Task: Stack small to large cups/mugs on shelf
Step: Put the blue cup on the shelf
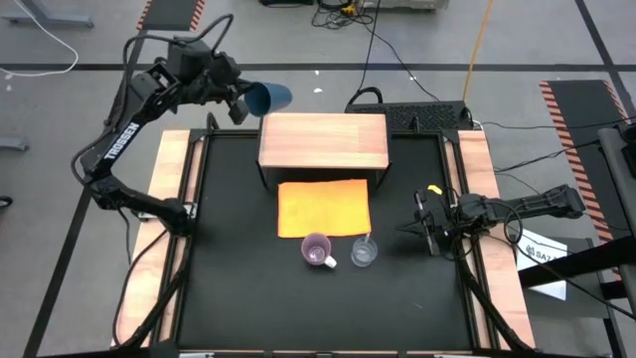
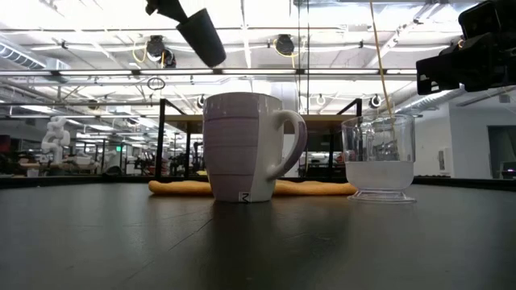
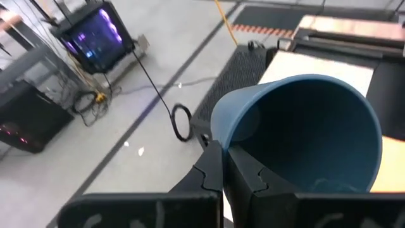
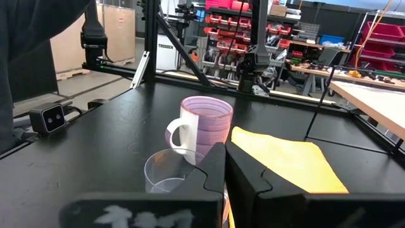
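My left gripper [image 1: 241, 102] is shut on the dark blue tumbler [image 1: 270, 96], high in the air just beyond the shelf's far left corner. The light wooden shelf [image 1: 323, 139] stands at the far middle of the table. The lilac mug [image 1: 317, 250] and the clear cup [image 1: 365, 253] stand upright on their bases on the black table, just near of the orange sheet [image 1: 323, 207]. My right gripper [image 1: 419, 228] is shut and empty, right of the clear cup and pointing toward it. My left gripper holds the tumbler by its wall at the rim [image 3: 218, 130], with one finger [image 3: 253, 180] inside the mouth and the other [image 3: 212, 174] outside. The tumbler [image 2: 201, 36] is lifted clear of everything and tilted well over, its mouth toward the wrist camera.
A keyboard-like black box [image 1: 422, 114] and cables lie past the table's far edge. Wooden side strips [image 1: 169, 169] border the black mat. There is bare mat left and near of the mug.
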`<action>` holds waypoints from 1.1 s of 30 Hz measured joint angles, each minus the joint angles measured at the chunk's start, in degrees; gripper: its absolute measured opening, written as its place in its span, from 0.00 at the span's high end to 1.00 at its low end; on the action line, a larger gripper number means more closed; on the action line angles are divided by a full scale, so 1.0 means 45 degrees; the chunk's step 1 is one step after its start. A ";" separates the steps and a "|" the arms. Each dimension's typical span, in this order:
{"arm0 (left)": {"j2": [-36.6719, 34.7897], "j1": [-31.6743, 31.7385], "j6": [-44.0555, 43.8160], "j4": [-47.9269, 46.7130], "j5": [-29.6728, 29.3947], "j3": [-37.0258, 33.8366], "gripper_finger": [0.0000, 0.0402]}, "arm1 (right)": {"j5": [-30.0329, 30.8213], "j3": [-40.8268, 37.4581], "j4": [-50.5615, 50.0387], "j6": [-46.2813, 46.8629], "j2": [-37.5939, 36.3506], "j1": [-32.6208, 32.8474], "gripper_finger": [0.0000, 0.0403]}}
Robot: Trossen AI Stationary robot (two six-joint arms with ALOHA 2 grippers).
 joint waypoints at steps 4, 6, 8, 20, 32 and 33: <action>0.0255 0.0000 0.0110 -0.0597 0.0036 0.0055 1.00 | 0.0000 0.0002 0.0005 -0.0159 -0.0003 -0.0002 1.00; 0.0496 -0.0002 0.0168 -0.1116 0.0036 0.0353 1.00 | 0.0000 0.0002 0.0005 -0.0234 -0.0002 -0.0003 1.00; 0.0763 -0.0049 0.0210 -0.1697 0.0031 0.0778 1.00 | 0.0000 0.0002 0.0005 -0.0239 0.0001 -0.0003 1.00; 0.2614 -0.1133 0.0497 -0.3890 -0.0820 0.3510 1.00 | 0.0000 0.0001 0.0010 -0.0244 0.0002 -0.0003 1.00; 0.3069 -0.1511 0.0719 -0.4515 -0.0970 0.3711 1.00 | 0.0000 0.0000 0.0010 -0.0239 0.0002 -0.0003 1.00; 0.3069 -0.1515 0.0817 -0.4682 -0.0959 0.3711 1.00 | 0.0000 0.0002 0.0010 -0.0239 0.0002 -0.0003 1.00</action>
